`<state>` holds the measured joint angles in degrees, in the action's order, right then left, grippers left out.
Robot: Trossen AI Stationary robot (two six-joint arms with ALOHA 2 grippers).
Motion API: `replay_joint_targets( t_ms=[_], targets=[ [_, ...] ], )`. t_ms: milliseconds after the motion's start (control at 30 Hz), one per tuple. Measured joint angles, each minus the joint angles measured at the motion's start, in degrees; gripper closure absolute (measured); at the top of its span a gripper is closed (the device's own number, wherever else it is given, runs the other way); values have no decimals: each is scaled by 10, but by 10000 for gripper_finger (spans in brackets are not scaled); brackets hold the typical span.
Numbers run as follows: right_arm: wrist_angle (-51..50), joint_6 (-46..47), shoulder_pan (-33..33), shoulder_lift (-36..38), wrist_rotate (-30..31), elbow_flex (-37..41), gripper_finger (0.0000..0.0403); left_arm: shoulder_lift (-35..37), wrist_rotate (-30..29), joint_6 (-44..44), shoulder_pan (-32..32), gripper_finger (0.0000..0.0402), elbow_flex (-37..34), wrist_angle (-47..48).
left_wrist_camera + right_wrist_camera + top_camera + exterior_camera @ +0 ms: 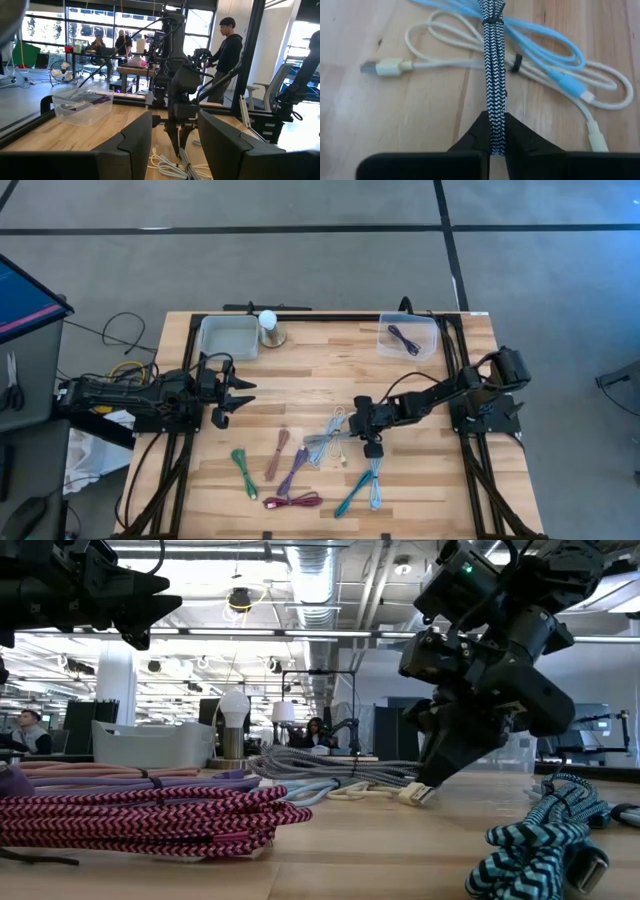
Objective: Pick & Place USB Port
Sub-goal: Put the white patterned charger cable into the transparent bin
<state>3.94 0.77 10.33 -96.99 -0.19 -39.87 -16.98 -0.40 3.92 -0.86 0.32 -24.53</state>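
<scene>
Several coiled USB cables lie on the wooden table (420, 480). My right gripper (494, 145) is down among them, shut on a black-and-white braided cable bundle (493, 60). That bundle lies across a light-blue cable (555, 55) and a cream cable (395, 66). In the high view my right gripper (355, 423) is at the table's middle and the bundle (325, 442) runs from it toward the near left. In the low view its tips (432, 780) are at table height. My left gripper (225, 395) hovers open and empty over the table's left side. My right gripper pinches the braided bundle near one end (494, 131) between its two fingers. The fingers slant down from the table's right side and lie along the bundle. The rest of the bundle rests on the light-blue and cream cables and the table.
A clear bin (408, 335) holding a dark cable stands at the far right. Another clear bin (228, 335) and a small bulb lamp (268, 328) stand at the far left. Green (243, 470), purple (292, 470), magenta (292, 501) and teal (352, 495) cables lie near the front.
</scene>
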Motion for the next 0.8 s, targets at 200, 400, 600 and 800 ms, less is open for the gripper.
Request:
replay_joint_targets(
  t_ms=[200, 400, 600, 800],
  targets=[
    [-99, -27, -13, 74, 51, 1, 387, 0, 0, 0, 0, 242, 0, 0],
    [-192, -40, -39, 195, 108, 15, 387, 0, 0, 0, 0, 242, 0, 0],
    [-256, -41, -73, 340, 162, 65, 387, 0, 0, 0, 0, 242, 0, 0],
    [-355, -37, -125, 474, 214, 81, 387, 0, 0, 0, 0, 242, 0, 0]
  ],
)
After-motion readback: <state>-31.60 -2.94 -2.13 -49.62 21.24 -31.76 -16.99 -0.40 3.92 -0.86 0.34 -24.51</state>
